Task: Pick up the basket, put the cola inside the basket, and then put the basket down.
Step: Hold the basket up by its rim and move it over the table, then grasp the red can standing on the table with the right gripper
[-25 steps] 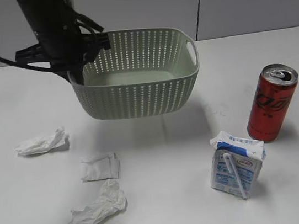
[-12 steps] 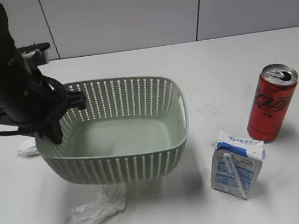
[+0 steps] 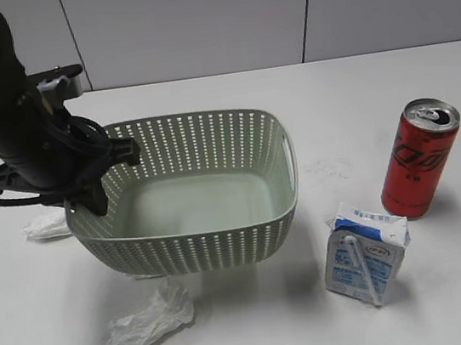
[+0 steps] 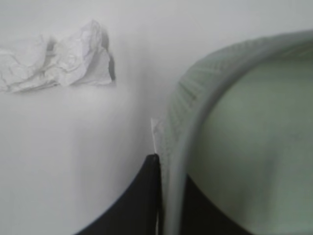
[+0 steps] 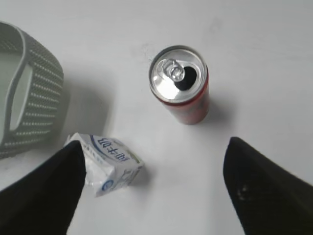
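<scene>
The pale green basket (image 3: pixel 215 247) is held tilted a little above the table at centre left. My left gripper (image 3: pixel 96 195) is shut on its left rim. In the left wrist view the rim (image 4: pixel 205 83) runs between my two black fingers (image 4: pixel 171 169). The red cola can (image 3: pixel 420 159) stands upright on the table at the right, its silver top open. My right gripper (image 5: pixel 155 142) is open and empty, hovering high above the table to the right of the cola (image 5: pixel 181 85). The basket's handle end (image 5: pixel 41 98) shows at that view's left.
A blue-and-white drink carton (image 3: pixel 366 252) with a straw lies in front of the cola, also in the right wrist view (image 5: pixel 110 164). Crumpled tissues lie at front left (image 3: pixel 148 317) and beside the basket's left end (image 3: pixel 47 224), the latter also in the left wrist view (image 4: pixel 54 63).
My left arm has carried the basket from the back of the table toward the front left, then slightly right. It now covers the folded tissue. The cola and carton have not moved.
</scene>
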You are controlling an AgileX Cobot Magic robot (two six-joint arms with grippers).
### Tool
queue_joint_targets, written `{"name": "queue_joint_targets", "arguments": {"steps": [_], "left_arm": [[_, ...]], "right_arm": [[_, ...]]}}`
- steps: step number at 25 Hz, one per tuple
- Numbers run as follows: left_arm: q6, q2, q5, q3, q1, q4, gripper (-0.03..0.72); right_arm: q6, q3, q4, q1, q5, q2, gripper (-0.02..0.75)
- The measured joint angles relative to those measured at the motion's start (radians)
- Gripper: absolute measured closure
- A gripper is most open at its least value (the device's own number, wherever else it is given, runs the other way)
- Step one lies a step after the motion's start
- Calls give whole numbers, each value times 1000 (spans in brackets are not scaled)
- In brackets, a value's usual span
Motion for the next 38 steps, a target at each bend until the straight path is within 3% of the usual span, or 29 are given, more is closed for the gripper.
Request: {"name": "queue_joint_targets", "arguments": {"steps": [4, 9, 16, 26, 29, 32, 38], "left_arm": [[1, 0, -7, 0, 0, 0, 686], [1, 0, -9, 0, 0, 0, 686], [1, 0, -7, 0, 0, 0, 686], [1, 0, -7, 0, 0, -1, 686], [1, 0, -7, 0, 0, -1, 686], [1, 0, -7, 0, 0, -1, 686], [1, 0, -10, 0, 0, -24, 686]], "right_arm": [[30, -113, -59, 61, -3, 195, 69], [223, -200, -272, 181, -5, 358, 69], [363, -212, -375, 197, -50, 473, 69], [413, -217, -380, 197, -62, 574, 81], [421, -217, -380, 197, -46, 596, 127], [428, -217, -380, 197, -45, 597, 236], [430, -224, -381, 197, -40, 597, 237]]}}
